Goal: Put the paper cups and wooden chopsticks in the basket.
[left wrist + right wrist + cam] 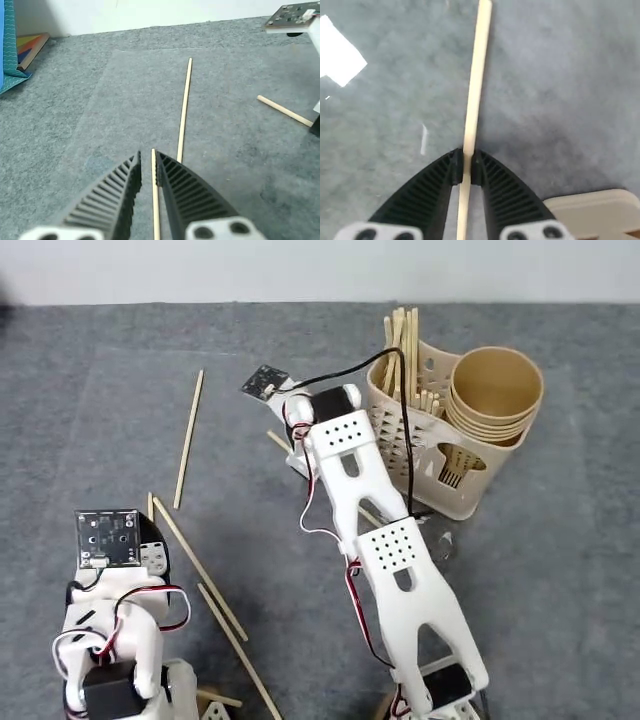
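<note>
A beige basket (455,485) at the back right holds a stack of paper cups (495,390) and several wooden chopsticks (405,340). My right gripper (465,154) is shut on a chopstick (477,75) low over the grey mat. In the high view that arm stretches towards the basket's left side, where a chopstick end (277,442) pokes out beside it. My left gripper (148,156) sits at the front left with its jaws a narrow gap apart. A chopstick (154,195) lies on the mat in that gap. Several loose chopsticks (188,440) (200,570) (238,650) lie on the left half.
The right arm (390,550) crosses the middle of the mat. From the left wrist I see a long chopstick (184,110) ahead, a short one (285,111) beside the other arm, and coloured boards (20,45) off the mat. A white scrap (337,60) lies near the right gripper.
</note>
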Robot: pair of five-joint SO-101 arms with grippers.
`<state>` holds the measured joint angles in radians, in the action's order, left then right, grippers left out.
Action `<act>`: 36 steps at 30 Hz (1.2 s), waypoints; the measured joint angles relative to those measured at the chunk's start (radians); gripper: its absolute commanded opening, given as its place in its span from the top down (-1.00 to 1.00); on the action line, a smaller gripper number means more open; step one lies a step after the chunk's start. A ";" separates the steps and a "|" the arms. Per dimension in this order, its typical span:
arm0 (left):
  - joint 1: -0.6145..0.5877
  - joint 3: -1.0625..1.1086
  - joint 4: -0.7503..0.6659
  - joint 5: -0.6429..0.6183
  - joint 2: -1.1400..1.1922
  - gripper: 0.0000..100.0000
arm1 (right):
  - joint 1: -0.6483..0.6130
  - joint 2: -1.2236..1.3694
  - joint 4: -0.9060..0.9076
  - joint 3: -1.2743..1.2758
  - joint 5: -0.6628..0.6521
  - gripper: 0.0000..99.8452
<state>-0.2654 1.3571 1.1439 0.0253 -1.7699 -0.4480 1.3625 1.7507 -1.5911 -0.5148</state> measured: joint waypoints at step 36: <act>0.000 0.000 0.000 0.000 0.000 0.90 | 0.046 -1.212 0.005 0.212 0.086 0.98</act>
<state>-0.2654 1.3571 1.1439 0.0253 -1.7699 -0.4020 0.1504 1.7553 -1.3794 -0.4289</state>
